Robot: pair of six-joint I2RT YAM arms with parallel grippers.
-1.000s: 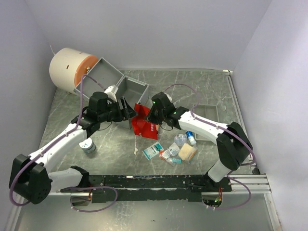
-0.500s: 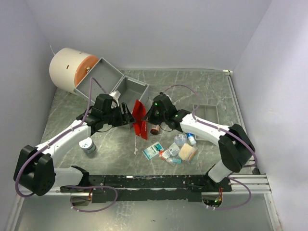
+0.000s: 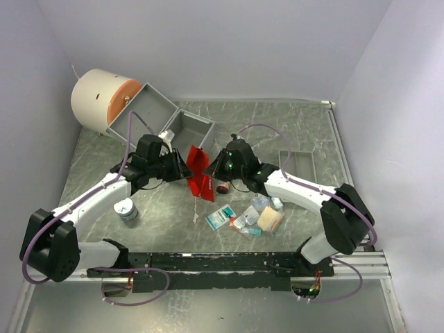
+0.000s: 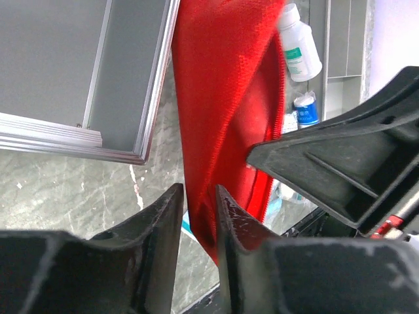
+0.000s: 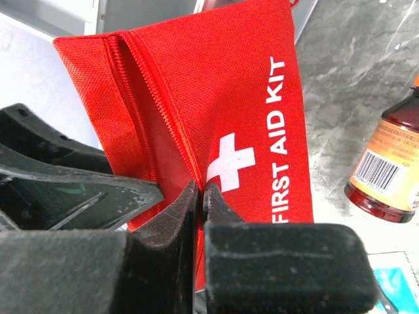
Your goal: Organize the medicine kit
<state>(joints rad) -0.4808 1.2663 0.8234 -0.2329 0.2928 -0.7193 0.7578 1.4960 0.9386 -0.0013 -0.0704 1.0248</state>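
Top external: we're opening the pouch. Right gripper pinches it; left gripper, at nine o'clock, straddles it, grip unclear. Next we'd pull apart.

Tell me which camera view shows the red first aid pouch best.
The right wrist view: the red pouch fills it, white cross and lettering readable. The left wrist view shows only plain red fabric; the top view, a small red shape.

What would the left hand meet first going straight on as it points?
The red pouch: it sits between the fingers of the left hand and fills the line ahead. The right hand looks close behind, depth unclear.
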